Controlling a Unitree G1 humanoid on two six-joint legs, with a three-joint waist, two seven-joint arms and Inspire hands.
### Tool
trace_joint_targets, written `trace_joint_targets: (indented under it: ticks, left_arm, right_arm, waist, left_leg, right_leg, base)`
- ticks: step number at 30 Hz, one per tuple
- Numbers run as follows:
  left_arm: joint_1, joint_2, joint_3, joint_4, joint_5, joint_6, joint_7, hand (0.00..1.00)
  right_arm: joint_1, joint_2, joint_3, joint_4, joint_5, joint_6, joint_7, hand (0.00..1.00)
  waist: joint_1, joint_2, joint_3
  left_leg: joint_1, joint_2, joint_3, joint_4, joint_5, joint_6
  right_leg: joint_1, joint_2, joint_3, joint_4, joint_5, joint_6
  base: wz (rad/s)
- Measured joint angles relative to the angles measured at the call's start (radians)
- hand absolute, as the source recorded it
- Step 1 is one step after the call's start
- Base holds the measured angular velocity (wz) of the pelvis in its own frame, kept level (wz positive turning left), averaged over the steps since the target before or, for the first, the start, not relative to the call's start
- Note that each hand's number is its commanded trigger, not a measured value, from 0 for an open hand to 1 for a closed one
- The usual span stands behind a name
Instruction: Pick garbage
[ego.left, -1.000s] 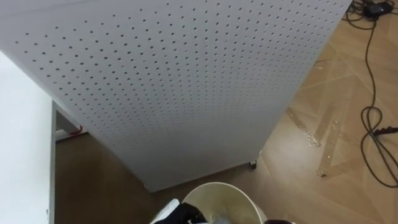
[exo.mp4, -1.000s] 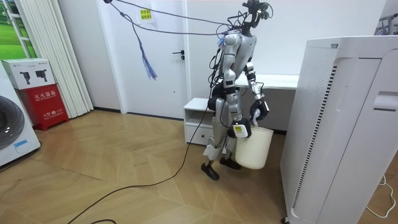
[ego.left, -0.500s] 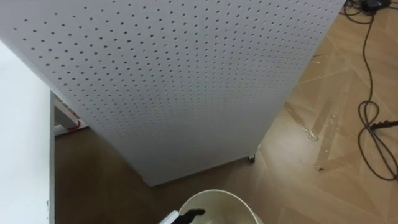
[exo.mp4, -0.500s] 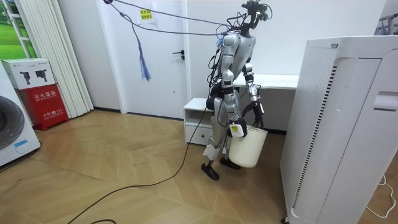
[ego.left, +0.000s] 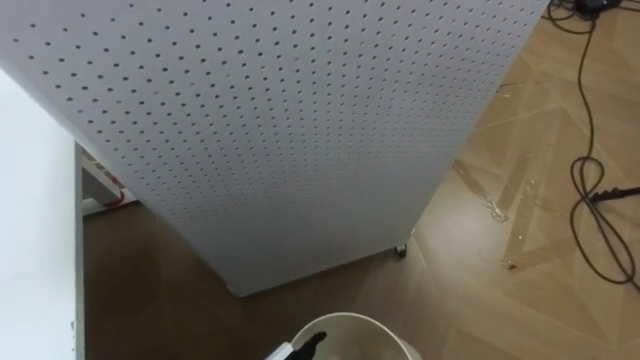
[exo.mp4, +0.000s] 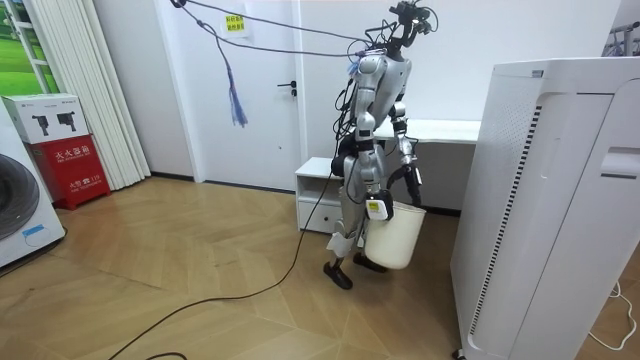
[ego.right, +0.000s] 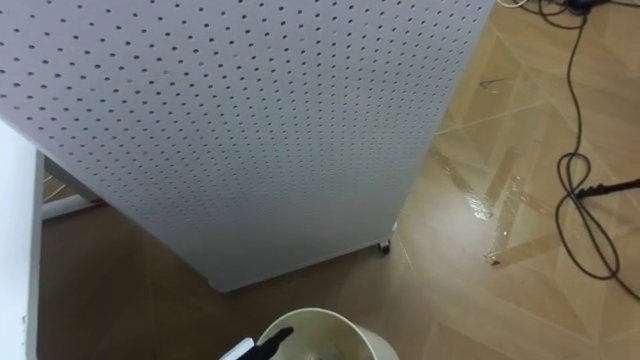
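A perforated panel (ego.left: 300, 130) blocks the way just beyond the bucket (ego.left: 352, 318), with the left hand (ego.left: 308, 347) open at its left rim.

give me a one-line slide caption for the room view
Humanoid robot stands on a wood floor carrying a white bucket, beside a tall white unit.

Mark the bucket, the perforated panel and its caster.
bucket (ego.left: 352, 318), left eye view, rim's far edge.
perforated panel (ego.left: 300, 130), left eye view, middle of face.
caster (ego.left: 400, 251), left eye view, the wheel itself.
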Motion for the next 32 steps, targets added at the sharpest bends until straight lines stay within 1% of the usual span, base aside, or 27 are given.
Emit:
trace_joint_targets:
  ticks: [5,6,8,10,11,12,13,14,15,17,18,19,20,21,22,23,25,26,28,29,30,32]
  left_arm:
    - [0.010,-0.001,0.002,0.041,0.000,0.001,-0.010,0.00]
    - [0.017,0.004,0.009,0.044,0.000,0.001,-0.021,0.00]
    - [0.032,0.005,0.033,0.066,-0.001,0.000,-0.025,0.00]
    - [0.060,0.018,0.061,0.105,-0.003,0.000,-0.025,0.00]
    - [0.065,0.021,0.071,0.119,-0.005,0.000,-0.025,0.00]
    - [0.078,0.029,0.094,0.138,-0.020,0.003,-0.025,0.00]
    - [0.092,0.032,0.112,0.145,-0.032,0.010,-0.024,0.00]
    - [0.102,0.031,0.124,0.154,-0.037,0.009,-0.024,0.00]
    - [0.115,0.030,0.152,0.162,-0.051,0.008,-0.024,0.00]
    - [0.142,0.029,0.194,0.163,-0.063,0.007,-0.020,0.00]
    - [0.166,0.027,0.230,0.163,-0.082,0.004,-0.019,0.00]
    - [0.192,0.026,0.263,0.164,-0.089,0.004,-0.019,0.00]
    - [0.205,0.023,0.283,0.164,-0.099,0.004,-0.019,0.00]
    - [0.231,0.013,0.327,0.164,-0.107,0.007,-0.018,0.00]
    - [0.253,0.004,0.364,0.164,-0.121,0.011,-0.019,0.00]
    - [0.261,0.001,0.380,0.163,-0.122,0.014,-0.019,0.00]
    - [0.290,-0.006,0.425,0.168,-0.151,0.023,-0.020,0.00]
    - [0.297,-0.007,0.434,0.169,-0.163,0.026,-0.021,0.00]
    - [0.329,-0.010,0.457,0.172,-0.225,0.039,-0.025,0.00]
    - [0.334,-0.010,0.462,0.180,-0.240,0.042,-0.026,0.00]
    - [0.337,-0.010,0.465,0.193,-0.266,0.051,-0.026,0.00]
    - [0.336,-0.012,0.491,0.207,-0.280,0.069,-0.031,0.00]
  right_arm:
    - [0.014,-0.003,0.015,0.015,0.000,0.000,0.001,1.00]
    - [0.021,-0.007,0.016,0.016,0.000,0.000,0.001,1.00]
    - [0.039,-0.013,0.017,0.016,0.000,0.000,0.001,1.00]
    - [0.063,-0.015,0.016,0.038,0.006,-0.001,0.003,1.00]
    - [0.070,-0.018,0.016,0.041,0.006,-0.001,0.005,1.00]
    - [0.086,-0.023,0.015,0.042,0.005,-0.001,0.007,1.00]
    - [0.108,-0.030,0.014,0.043,0.005,-0.002,0.007,1.00]
    - [0.121,-0.035,0.014,0.040,0.004,-0.002,0.009,1.00]
    - [0.151,-0.043,0.004,0.031,0.005,-0.002,0.009,1.00]
    - [0.197,-0.049,-0.036,0.039,0.008,0.000,0.006,1.00]
    - [0.227,-0.048,-0.067,0.036,0.001,0.000,0.007,1.00]
    - [0.263,-0.046,-0.094,0.032,-0.001,-0.001,0.008,1.00]
    - [0.277,-0.045,-0.110,0.032,-0.001,-0.001,0.008,1.00]
    - [0.295,-0.048,-0.145,0.030,-0.002,-0.001,0.007,1.00]
    - [0.317,-0.049,-0.170,0.026,-0.004,0.000,0.003,1.00]
    - [0.323,-0.049,-0.180,0.024,-0.007,0.000,-0.002,1.00]
    - [0.346,-0.049,-0.212,0.029,-0.008,0.003,-0.018,1.00]
    - [0.349,-0.049,-0.222,0.031,-0.007,0.006,-0.021,1.00]
    - [0.371,-0.047,-0.241,0.031,-0.008,0.011,-0.037,1.00]
    - [0.371,-0.047,-0.241,0.030,-0.009,0.012,-0.038,1.00]
    - [0.373,-0.045,-0.241,0.030,-0.009,0.015,-0.045,1.00]
    - [0.376,-0.042,-0.252,0.029,-0.010,0.031,-0.053,1.00]
  waist:
    - [0.001,0.000,-0.0004]
    - [0.001,0.001,-0.0008]
    - [0.002,-0.002,-0.0017]
    - [0.001,-0.007,-0.0048]
    - [0.001,-0.009,-0.0072]
    - [0.000,-0.014,-0.0134]
    - [0.000,-0.018,-0.0277]
    - [0.001,-0.019,-0.0325]
    - [-0.002,-0.019,-0.0360]
    - [-0.005,-0.030,-0.0453]
    - [-0.007,-0.040,-0.0563]
    - [-0.010,-0.052,-0.0653]
    - [-0.009,-0.057,-0.0690]
    - [-0.007,-0.062,-0.0720]
    - [-0.007,-0.065,-0.0730]
    - [-0.006,-0.066,-0.0739]
    - [-0.005,-0.066,-0.0718]
    - [-0.004,-0.067,-0.0710]
    - [0.006,-0.068,-0.0693]
    - [0.008,-0.065,-0.0681]
    - [0.012,-0.068,-0.0684]
    - [0.013,-0.067,-0.0682]
  left_leg:
    - [0.012,-0.001,-0.004,-0.002,0.000,0.000]
    - [0.017,-0.003,-0.006,-0.003,0.000,0.000]
    - [0.041,-0.006,-0.006,-0.013,0.000,0.000]
    - [0.090,-0.009,-0.005,-0.032,0.000,0.000]
    - [0.100,-0.010,-0.005,-0.037,0.000,-0.001]
    - [0.118,-0.011,-0.006,-0.047,0.002,-0.004]
    - [0.134,-0.015,-0.009,-0.057,0.004,-0.006]
    - [0.143,-0.016,-0.011,-0.060,0.004,-0.007]
    - [0.168,-0.022,-0.022,-0.068,0.005,-0.008]
    - [0.219,-0.030,-0.031,-0.091,0.007,-0.012]
    - [0.252,-0.035,-0.036,-0.109,0.008,-0.015]
    - [0.282,-0.038,-0.042,-0.118,0.005,-0.020]
    - [0.296,-0.039,-0.044,-0.125,0.005,-0.021]
    - [0.323,-0.041,-0.047,-0.131,0.001,-0.026]
    - [0.344,-0.041,-0.051,-0.138,0.000,-0.028]
    - [0.351,-0.041,-0.053,-0.139,-0.001,-0.030]
    - [0.374,-0.039,-0.062,-0.142,-0.004,-0.037]
    - [0.381,-0.038,-0.065,-0.142,-0.005,-0.039]
    - [0.413,-0.036,-0.068,-0.150,-0.010,-0.047]
    - [0.418,-0.035,-0.069,-0.153,-0.011,-0.049]
    - [0.426,-0.034,-0.071,-0.158,-0.010,-0.052]
    - [0.430,-0.034,-0.073,-0.159,-0.011,-0.054]
  right_leg:
    - [0.018,0.002,-0.021,-0.006,0.000,-0.001]
    - [0.025,0.002,-0.024,-0.009,0.000,-0.001]
    - [0.047,0.000,-0.025,-0.015,0.000,-0.001]
    - [0.090,0.000,-0.026,-0.023,0.000,-0.001]
    - [0.098,0.000,-0.026,-0.025,0.000,-0.001]
    - [0.118,0.001,-0.029,-0.038,0.000,-0.001]
    - [0.141,0.002,-0.034,-0.061,0.000,-0.001]
    - [0.154,0.002,-0.039,-0.068,0.000,-0.001]
    - [0.184,0.000,-0.051,-0.080,0.000,-0.001]
    - [0.240,-0.001,-0.065,-0.109,-0.001,0.000]
    - [0.280,0.000,-0.072,-0.132,-0.001,0.000]
    - [0.314,0.002,-0.076,-0.150,-0.001,0.000]
    - [0.329,0.002,-0.077,-0.157,-0.001,0.000]
    - [0.358,0.004,-0.080,-0.168,-0.001,0.000]
    - [0.377,0.005,-0.090,-0.179,-0.001,0.000]
    - [0.387,0.005,-0.097,-0.182,-0.001,0.000]
    - [0.417,0.008,-0.125,-0.184,-0.001,0.000]
    - [0.426,0.009,-0.133,-0.187,-0.001,0.000]
    - [0.455,0.009,-0.133,-0.199,-0.001,0.000]
    - [0.457,0.010,-0.133,-0.199,-0.001,0.000]
    - [0.462,0.014,-0.133,-0.199,-0.001,0.000]
    - [0.467,0.017,-0.131,-0.199,-0.001,0.000]
  base:
    - [0.05]
    - [0.04]
    - [0.00]
    - [0.00]
    - [0.00]
    - [0.05]
    - [0.07]
    - [0.15]
    - [0.24]
    - [0.21]
    - [0.12]
    - [0.11]
    - [0.06]
    - [0.04]
    - [0.06]
    - [0.09]
    - [0.10]
    - [0.07]
    - [0.02]
    - [0.00]
    - [0.00]
    - [0.00]
